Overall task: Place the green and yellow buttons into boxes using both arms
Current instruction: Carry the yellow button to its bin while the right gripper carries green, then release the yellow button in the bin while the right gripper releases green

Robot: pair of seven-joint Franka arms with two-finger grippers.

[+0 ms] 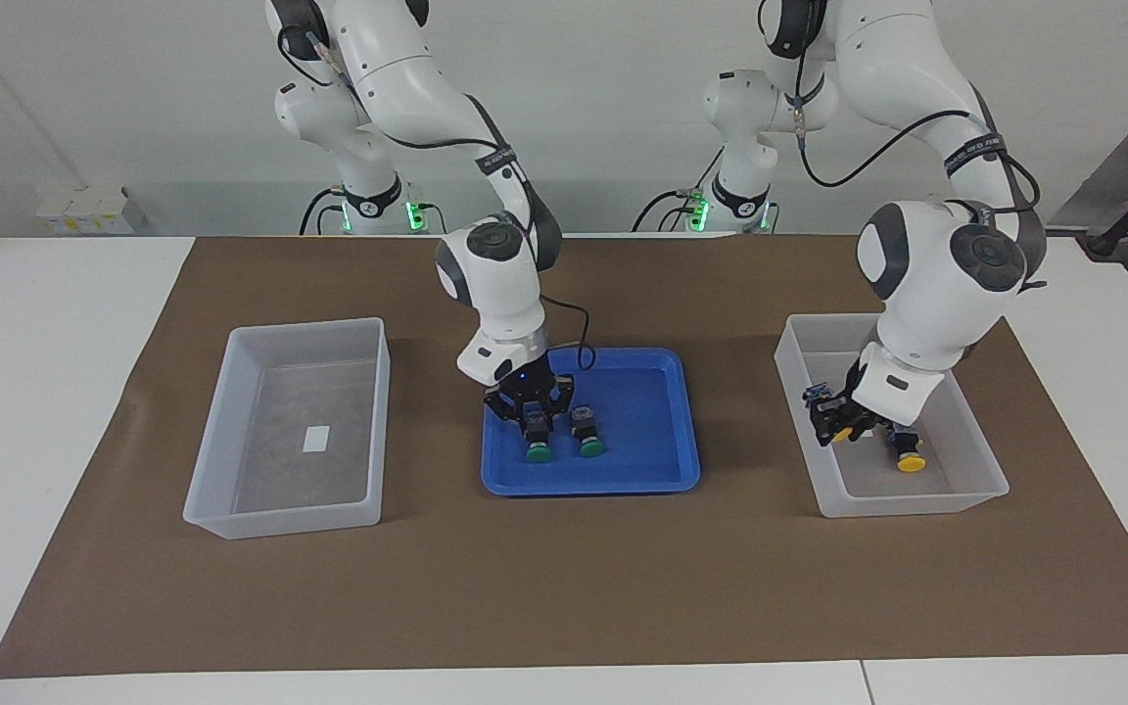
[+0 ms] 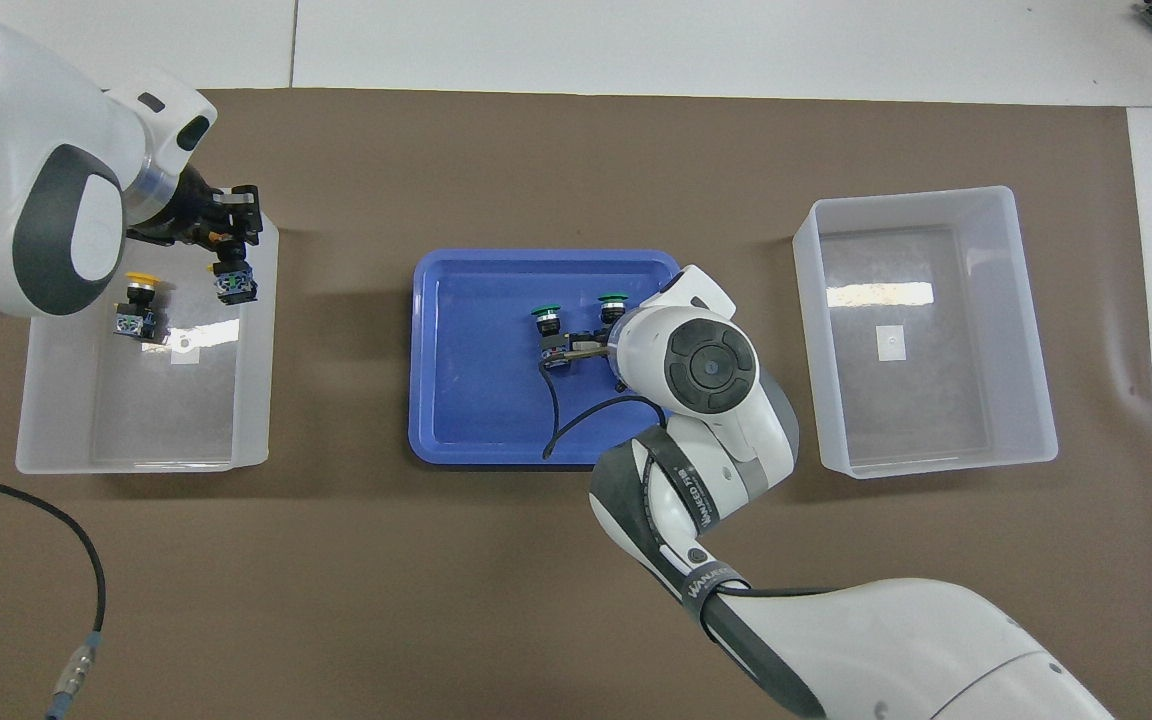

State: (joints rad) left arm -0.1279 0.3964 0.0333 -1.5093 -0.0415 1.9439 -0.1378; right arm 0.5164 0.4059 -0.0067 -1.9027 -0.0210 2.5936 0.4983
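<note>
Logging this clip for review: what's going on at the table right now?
Two arms are sorting buttons from a blue tray into bins. The left pincer holds a yellow button over the bin at its end, where another yellow button already lies. The right pincer is shut on one green button in the tray; the second green button sits beside it. The other bin has no buttons.

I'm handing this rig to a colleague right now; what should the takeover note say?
Left gripper: shut on a yellow button, over the box at the left arm's end of the table.
Right gripper: down in the blue tray, shut on a green button.
Done: one yellow button already lies in that box.
Left: release the held yellow button there; move the gripped green button and the second green button beside it from the tray into the other box, which holds no buttons yet.
</note>
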